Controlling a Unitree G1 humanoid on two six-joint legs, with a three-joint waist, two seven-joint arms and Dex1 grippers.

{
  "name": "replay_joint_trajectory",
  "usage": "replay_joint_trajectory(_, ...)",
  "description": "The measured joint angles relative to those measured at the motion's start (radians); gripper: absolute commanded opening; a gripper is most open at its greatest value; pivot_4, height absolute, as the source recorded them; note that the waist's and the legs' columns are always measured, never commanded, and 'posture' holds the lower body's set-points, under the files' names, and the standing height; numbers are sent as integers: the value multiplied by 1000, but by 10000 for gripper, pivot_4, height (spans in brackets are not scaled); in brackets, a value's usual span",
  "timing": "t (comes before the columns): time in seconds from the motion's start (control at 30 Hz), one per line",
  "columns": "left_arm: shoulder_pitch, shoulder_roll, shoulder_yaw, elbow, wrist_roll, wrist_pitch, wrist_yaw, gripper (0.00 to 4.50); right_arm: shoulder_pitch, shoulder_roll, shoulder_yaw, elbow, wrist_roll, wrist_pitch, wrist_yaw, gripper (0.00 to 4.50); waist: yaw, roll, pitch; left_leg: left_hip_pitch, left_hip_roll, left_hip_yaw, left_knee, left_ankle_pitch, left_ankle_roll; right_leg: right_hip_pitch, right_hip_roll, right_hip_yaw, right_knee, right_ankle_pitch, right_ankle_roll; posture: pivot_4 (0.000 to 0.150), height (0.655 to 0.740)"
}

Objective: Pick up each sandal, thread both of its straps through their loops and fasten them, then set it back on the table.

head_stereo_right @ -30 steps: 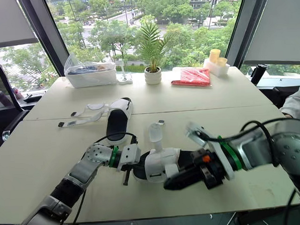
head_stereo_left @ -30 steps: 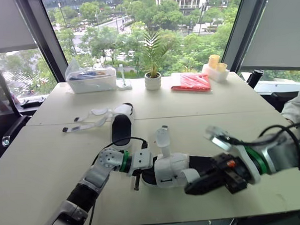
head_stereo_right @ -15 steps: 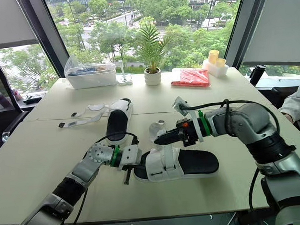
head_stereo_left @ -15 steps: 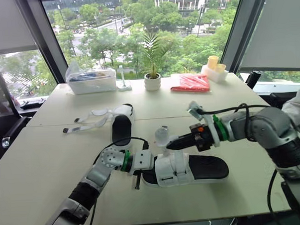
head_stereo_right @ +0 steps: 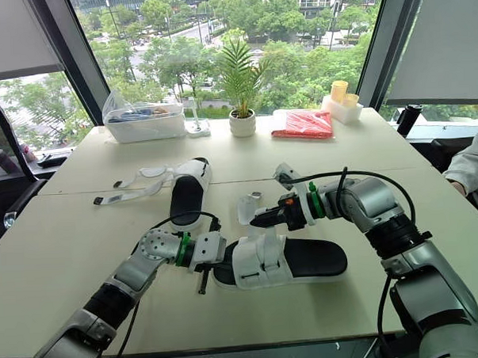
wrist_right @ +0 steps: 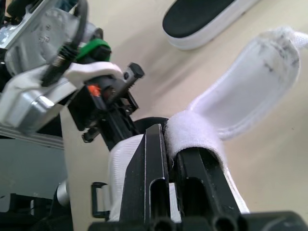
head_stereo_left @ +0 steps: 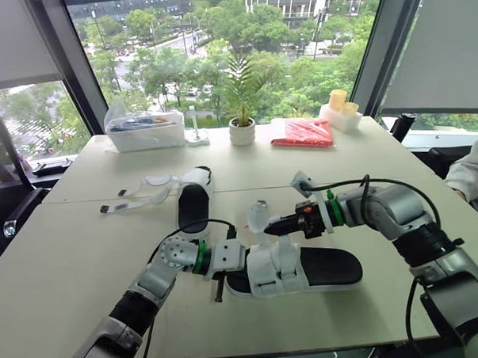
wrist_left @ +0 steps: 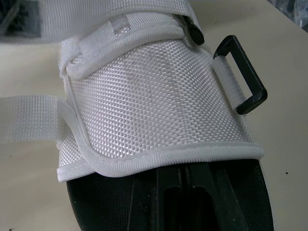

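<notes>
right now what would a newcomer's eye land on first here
The white-strapped sandal at the front middle of the table, with the right gripper shut on its one threaded strap and the left gripper at its strapped end. Behind it to the left lies a second sandal, its loose straps splayed out sideways.

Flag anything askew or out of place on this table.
The far sandal has both straps splayed loose across the table, unfastened. On the near sandal, one strap sticks out loose, the other is pinched in the right gripper.
</notes>
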Motion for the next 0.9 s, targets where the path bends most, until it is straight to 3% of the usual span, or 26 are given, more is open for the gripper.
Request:
replay_joint_trajectory(0.1, 1, 0, 0, 0, 1, 0, 2, 0, 3, 21, 2, 41, -34, -23, 12, 543, -1, 0, -1, 1, 0, 0, 0, 0, 0, 0, 0, 0, 0, 0, 0, 1500, 7400)
replay_joint_trajectory(0.13, 2, 0, 0, -1, 2, 0, 3, 0, 7, 26, 2, 55, -44, -32, 17, 3612, 0, 0, -1, 1, 0, 0, 0, 0, 0, 0, 0, 0, 0, 0, 0, 1500, 7400)
replay_joint_trajectory(0.23, 5, 0, 0, -2, 3, 0, 8, 0, 19, 36, 2, 94, -85, -65, 21, 14483, -1, 0, -3, 1, 0, 0, 0, 0, 0, 1, 0, 0, 0, 0, 0, 1500, 7400)
replay_joint_trajectory(0.37, 11, 3, 0, -12, 3, 0, 7, 0, 39, 34, -8, 144, -137, -81, 20, 35943, -1, 2, -4, 1, 0, 0, -1, 0, 0, 0, 0, 0, 0, 1, 2, 1500, 7400)
replay_joint_trajectory(0.43, 13, 4, 0, -14, 3, 1, 7, 0, 40, 34, -18, 145, -150, -81, 24, 44501, 0, 2, -4, 1, 0, 0, -2, 0, 0, 0, 0, 0, 0, 1, 2, 1500, 7400)
replay_joint_trajectory(0.7, 15, 4, 0, -16, 3, 1, 13, 0, 30, 41, -93, 193, -183, -89, 8, 44501, 0, 2, -4, 1, 0, 0, -2, 0, 0, 0, 0, 0, 0, 1, 2, 1500, 7400)
replay_joint_trajectory(0.9, 15, 3, 0, -16, 3, 1, 13, 0, 12, 65, -98, 265, -272, -199, -17, 44501, 0, 2, -4, 1, 0, 0, -2, 0, 0, 0, 0, 0, 0, 1, 2, 1500, 7400)
